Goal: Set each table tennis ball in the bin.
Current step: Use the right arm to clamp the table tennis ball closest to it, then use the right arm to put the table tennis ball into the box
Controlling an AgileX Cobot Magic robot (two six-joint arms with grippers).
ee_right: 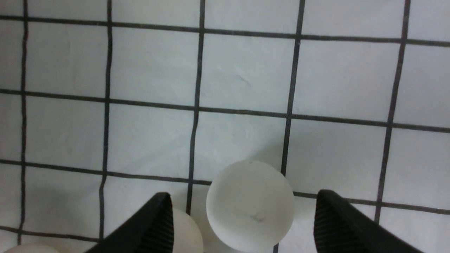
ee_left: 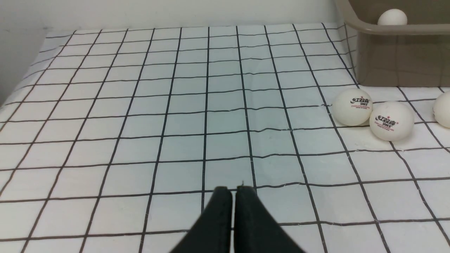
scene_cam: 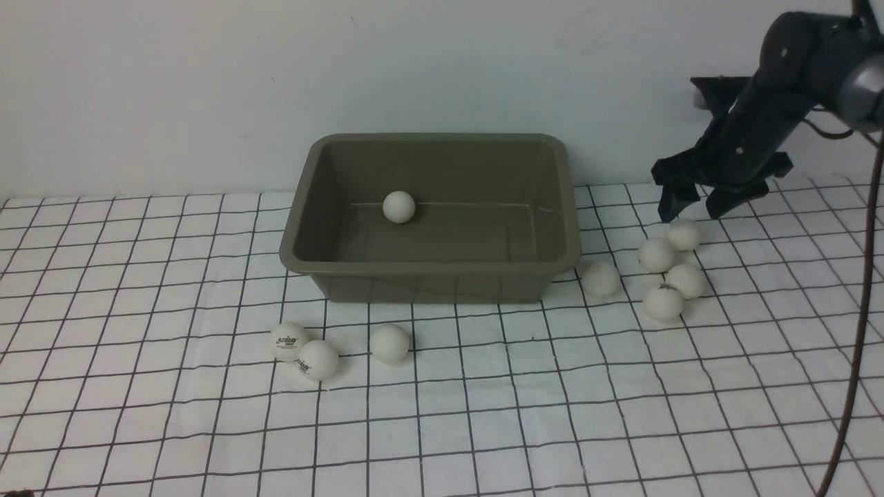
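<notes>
The olive-grey bin (scene_cam: pixel 431 270) stands mid-table with one table tennis ball (scene_cam: pixel 398 206) inside, also seen in the left wrist view as a ball (ee_left: pixel 392 17) behind the bin's rim (ee_left: pixel 369 28). Three balls lie in front of the bin: a logo ball (scene_cam: pixel 289 341), a second (scene_cam: pixel 318 359) and a third (scene_cam: pixel 390 343). Several more lie to its right, the farthest (scene_cam: pixel 684 235) just below my right gripper (scene_cam: pixel 697 204). That gripper (ee_right: pixel 242 207) is open, its jaws either side of a ball (ee_right: pixel 250 205) without touching it. My left gripper (ee_left: pixel 232 191) is shut and empty, low over the cloth.
A white cloth with a black grid (scene_cam: pixel 483 414) covers the table. A pale wall (scene_cam: pixel 207 83) rises behind it. A dark cable (scene_cam: pixel 860 331) hangs down at the right edge. Another ball (ee_right: pixel 188 232) lies beside the right gripper's finger (ee_right: pixel 154 225).
</notes>
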